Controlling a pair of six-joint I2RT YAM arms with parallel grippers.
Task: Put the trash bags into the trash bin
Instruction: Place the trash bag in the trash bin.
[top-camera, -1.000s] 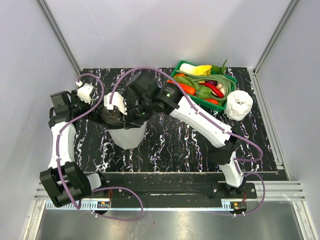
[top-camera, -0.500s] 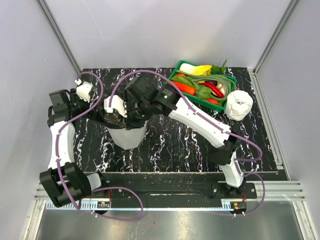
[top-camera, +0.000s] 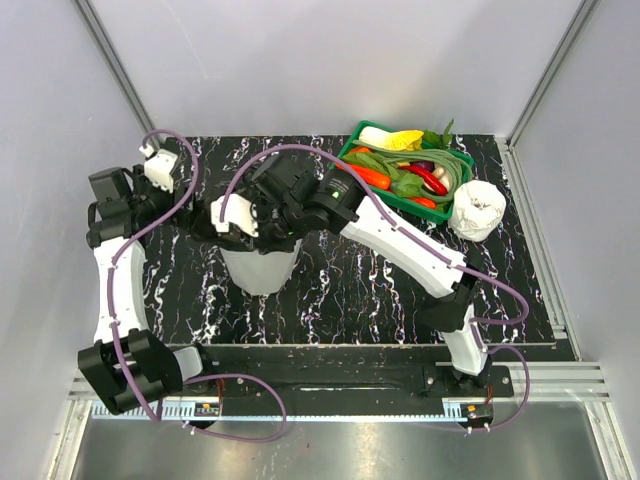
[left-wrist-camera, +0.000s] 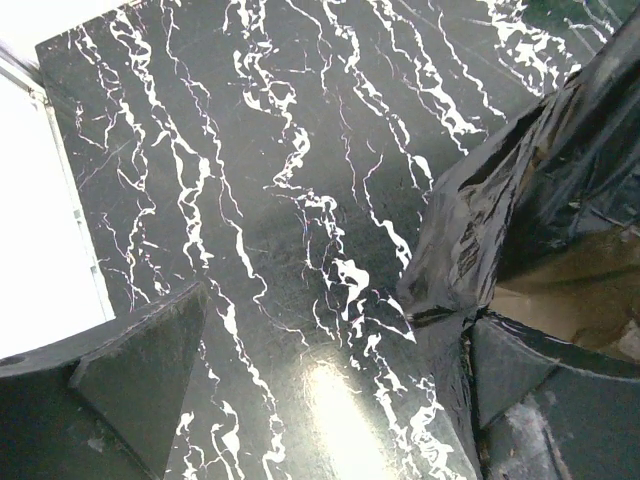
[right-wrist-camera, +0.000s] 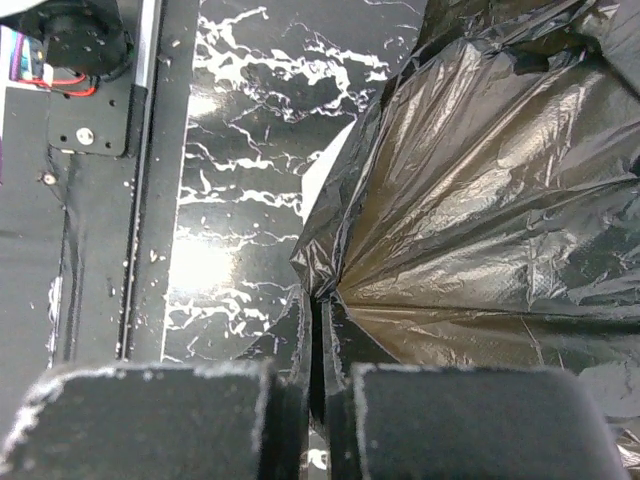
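Trash bag (right-wrist-camera: 480, 170): glossy black film, spread and crinkled, fills the right half of the right wrist view. Its folds converge to 1 gathered point at the lower centre of that frame. There the right gripper (right-wrist-camera: 318, 310) has its 2 fingers pressed together with the film pinched between them, no gap visible. In the left wrist view the same film occupies the right side, from upper right down to lower right, where its edge runs just beside 1 finger (left-wrist-camera: 520, 375) of the left gripper (left-wrist-camera: 335, 310); contact with that finger cannot be told. Left jaws stand fully apart, 1 finger in each lower corner of the frame, only table surface between them, nothing gripped. Trash bin (top-camera: 258, 272): translucent white, upright, centre-left of the top view, its mouth hidden under the right gripper and the black film. How much film lies inside the bin cannot be told. Table (top-camera: 350, 290): black with white veining. Green tray (top-camera: 466, 160) of mixed vegetables at upper right of the top view, well apart from the bin. White roll (top-camera: 477, 210) just beside the tray's lower right edge.
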